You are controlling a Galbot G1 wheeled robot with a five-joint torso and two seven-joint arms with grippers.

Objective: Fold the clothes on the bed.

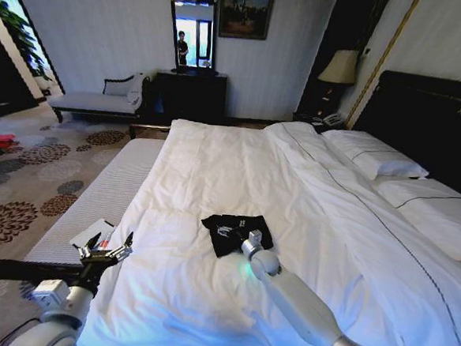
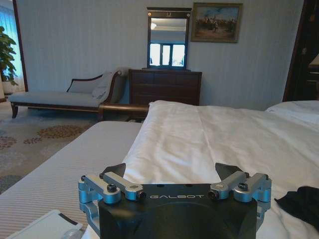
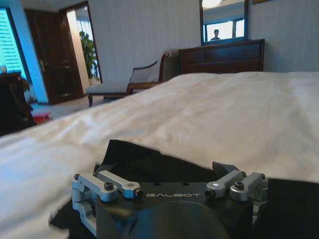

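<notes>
The clothes, a black T-shirt (image 1: 231,227), lie flat on the white duvet of the bed (image 1: 293,177), toward its near left part. My right gripper (image 1: 244,237) is moving over the cloth. In the right wrist view its fingers (image 3: 223,170) stand open, spread wide over the black cloth (image 3: 149,159). My left gripper (image 1: 111,251) hovers open and holds nothing at the bed's left side. In the left wrist view its fingers (image 2: 115,171) point along the duvet, and a corner of the T-shirt (image 2: 301,203) shows off to one side.
A grey striped bench (image 1: 94,199) runs along the bed's left side, with a white card (image 1: 92,233) on it near my left gripper. White pillows (image 1: 381,164) lie by the dark headboard (image 1: 432,116). A chaise (image 1: 101,101) and a dark dresser (image 1: 190,95) stand by the far wall.
</notes>
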